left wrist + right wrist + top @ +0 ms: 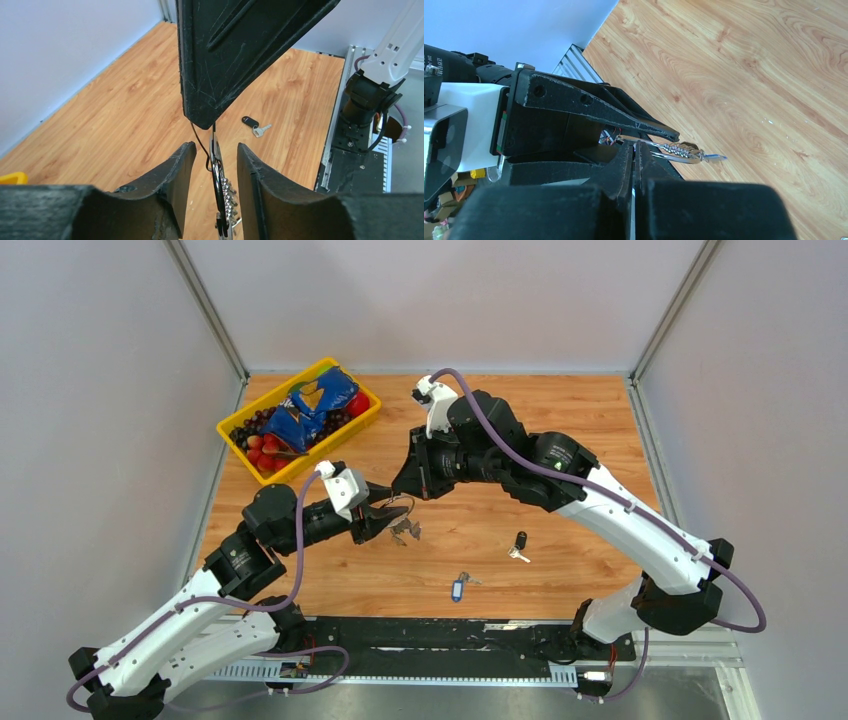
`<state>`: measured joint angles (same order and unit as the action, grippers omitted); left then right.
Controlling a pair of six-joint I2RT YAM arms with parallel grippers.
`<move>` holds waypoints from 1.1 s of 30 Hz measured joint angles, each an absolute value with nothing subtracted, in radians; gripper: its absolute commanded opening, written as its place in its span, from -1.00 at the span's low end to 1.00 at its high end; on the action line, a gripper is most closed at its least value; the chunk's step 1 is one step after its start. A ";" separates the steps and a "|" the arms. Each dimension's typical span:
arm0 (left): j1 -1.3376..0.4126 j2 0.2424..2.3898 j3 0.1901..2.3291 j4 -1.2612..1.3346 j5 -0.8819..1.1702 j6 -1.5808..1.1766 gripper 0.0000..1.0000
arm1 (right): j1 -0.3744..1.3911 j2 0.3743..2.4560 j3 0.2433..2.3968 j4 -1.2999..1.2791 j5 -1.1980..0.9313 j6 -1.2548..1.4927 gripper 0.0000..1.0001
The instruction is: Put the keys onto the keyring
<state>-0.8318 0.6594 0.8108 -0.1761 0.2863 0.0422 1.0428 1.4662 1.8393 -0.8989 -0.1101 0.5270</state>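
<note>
Right gripper (635, 150) pinched shut on keyring (646, 142) wire, mid-table (580, 430). Left gripper (216, 150) jaws apart, straddling key cluster (680, 149). Free room to the right and far. Black-head key (519, 543) lies right. Only top view shows blue-tag key (458, 589), near edge.

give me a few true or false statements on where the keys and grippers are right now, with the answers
1. The right gripper is shut on the keyring. True.
2. The black-headed key is already on the keyring. False: it lies loose on the table, apart from the ring.
3. The left gripper has its fingers on either side of the key cluster, with wood showing in the gaps. True.
4. The blue-tagged key sits in the yellow basket. False: it lies on the table near the arm bases.
</note>
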 measured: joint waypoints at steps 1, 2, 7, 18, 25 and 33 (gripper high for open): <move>-0.832 0.659 0.811 -0.173 0.286 0.043 -0.01 | 1.043 1.465 1.839 -0.899 -0.109 0.527 -1.00; -0.832 0.659 0.811 -0.171 0.286 0.043 0.01 | 1.044 1.465 1.839 -0.899 -0.106 0.527 -1.00; -0.832 0.656 0.810 -0.165 0.271 0.043 0.03 | 1.044 1.465 1.839 -0.899 -0.091 0.527 -1.00; -0.832 0.609 0.793 -0.092 0.208 0.043 -0.14 | 1.045 1.465 1.839 -0.899 -0.079 0.526 -1.00; -0.832 0.619 0.790 -0.069 0.209 0.043 -0.18 | 1.045 1.464 1.839 -0.899 -0.076 0.526 -1.00; -0.832 0.630 0.783 -0.068 0.223 0.040 -0.25 | 1.045 1.463 1.839 -0.899 -0.069 0.526 -1.00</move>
<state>-0.8318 0.6296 0.7834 -0.0685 0.2234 0.0402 1.0447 1.4628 1.8389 -0.8993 -0.0692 0.5262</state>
